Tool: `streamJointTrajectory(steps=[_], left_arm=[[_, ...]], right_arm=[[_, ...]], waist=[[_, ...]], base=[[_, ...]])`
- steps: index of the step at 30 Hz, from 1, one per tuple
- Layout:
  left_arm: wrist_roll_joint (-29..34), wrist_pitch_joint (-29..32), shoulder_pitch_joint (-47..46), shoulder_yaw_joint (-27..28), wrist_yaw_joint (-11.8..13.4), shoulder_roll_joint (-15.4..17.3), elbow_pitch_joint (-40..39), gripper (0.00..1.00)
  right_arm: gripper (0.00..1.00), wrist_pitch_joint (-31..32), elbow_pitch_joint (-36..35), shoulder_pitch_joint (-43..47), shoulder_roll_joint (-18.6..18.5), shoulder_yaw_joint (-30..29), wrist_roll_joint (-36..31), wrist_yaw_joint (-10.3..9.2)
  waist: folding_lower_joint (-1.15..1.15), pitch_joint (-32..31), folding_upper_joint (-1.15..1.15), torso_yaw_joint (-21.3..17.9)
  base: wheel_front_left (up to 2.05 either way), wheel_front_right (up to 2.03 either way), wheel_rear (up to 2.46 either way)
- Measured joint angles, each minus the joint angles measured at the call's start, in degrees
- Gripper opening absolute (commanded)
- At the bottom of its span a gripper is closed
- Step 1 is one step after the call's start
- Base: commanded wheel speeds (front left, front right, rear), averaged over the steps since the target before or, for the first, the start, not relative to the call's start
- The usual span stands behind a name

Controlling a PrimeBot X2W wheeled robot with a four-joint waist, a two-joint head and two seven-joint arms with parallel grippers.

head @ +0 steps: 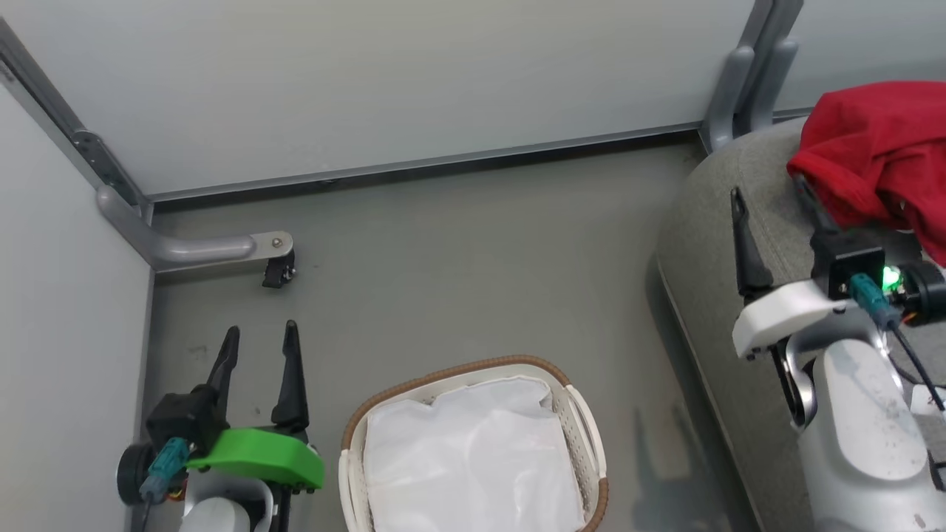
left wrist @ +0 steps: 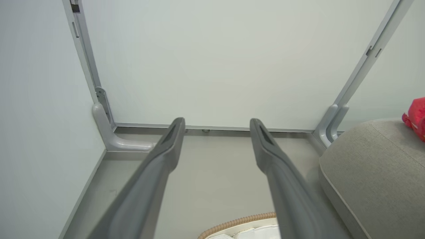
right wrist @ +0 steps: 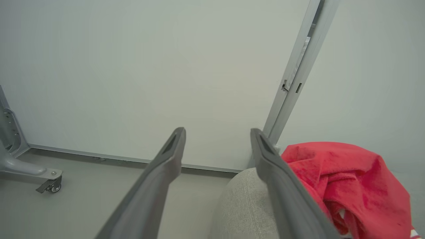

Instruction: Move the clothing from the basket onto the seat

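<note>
Basket (head: 458,369) on grey floor (head: 458,244), liner (head: 473,458) inside. Left hand (head: 261,326), right hand (head: 768,188) splayed wide, empty. Clothing (head: 879,148) heaped on seat (head: 709,222), count unclear.

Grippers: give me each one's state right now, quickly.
Left gripper: open, holding nothing, beside the basket.
Right gripper: open, holding nothing, over the seat by the red clothing.
</note>
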Motion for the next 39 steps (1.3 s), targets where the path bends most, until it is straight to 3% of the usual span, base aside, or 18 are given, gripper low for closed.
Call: streamJointTrajectory(steps=[9, 17, 39], left_arm=[[1.93, 0.00, 5.93, 3.75, -0.23, -0.13, 0.57, 1.00], [1.29, 0.01, 8.60, 3.74, -0.16, -0.19, 0.15, 1.00], [-0.02, 0.00, 9.98, 2.30, 0.78, -0.22, 0.12, 1.00]], right_arm=[[1.00, 0.00, -1.48, 10.30, 0.22, 3.90, 8.01, 0.00], [1.00, 0.00, -3.18, 17.57, 0.29, 5.87, 12.44, 0.00], [1.00, 0.00, -5.09, 20.25, 0.24, 5.32, 12.93, 0.00]], waist=[[0.00, -4.13, 0.00, 1.72], [0.00, -5.66, 0.00, 2.03], [0.00, -6.29, 0.00, 0.43]], base=[[0.00, 0.00, 0.00], [0.00, 0.00, 0.00], [0.00, 0.00, 0.00]])
